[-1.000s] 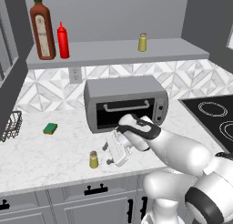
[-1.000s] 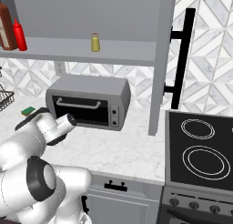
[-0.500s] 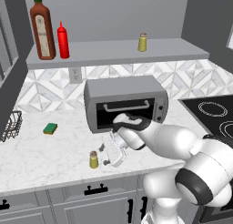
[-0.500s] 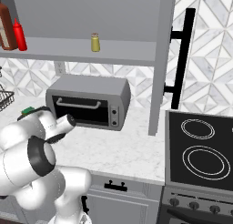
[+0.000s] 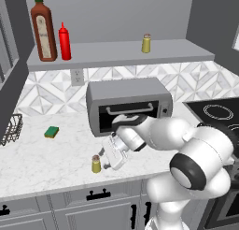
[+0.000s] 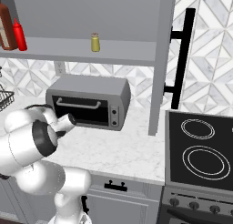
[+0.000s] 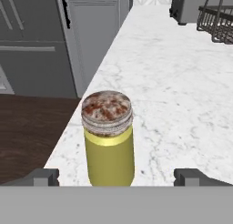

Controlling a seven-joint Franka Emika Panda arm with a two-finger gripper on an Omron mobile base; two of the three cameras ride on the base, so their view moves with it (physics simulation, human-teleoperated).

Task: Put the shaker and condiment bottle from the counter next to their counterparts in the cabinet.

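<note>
The small yellow-olive shaker (image 5: 96,164) stands upright on the marble counter (image 5: 42,156) near its front edge. My gripper (image 5: 107,159) is just to its right, open. In the hand view the shaker (image 7: 108,141) stands close in front, between the two fingertips (image 7: 43,176) of the open gripper (image 7: 116,177), which do not touch it. The red condiment bottle (image 5: 64,42) stands on the cabinet shelf (image 5: 107,53) beside the tall brown bottle (image 5: 43,30). A second shaker (image 5: 146,43) stands further right on the shelf.
A grey toaster oven (image 5: 128,105) sits on the counter right behind my hand. A green sponge (image 5: 52,131) and a wire basket (image 5: 11,128) lie to the left. A black stovetop (image 6: 200,148) is at the right.
My hand has shifted a little left and down toward the shaker on the counter. The jaws have stayed open and the shaker has not moved.
</note>
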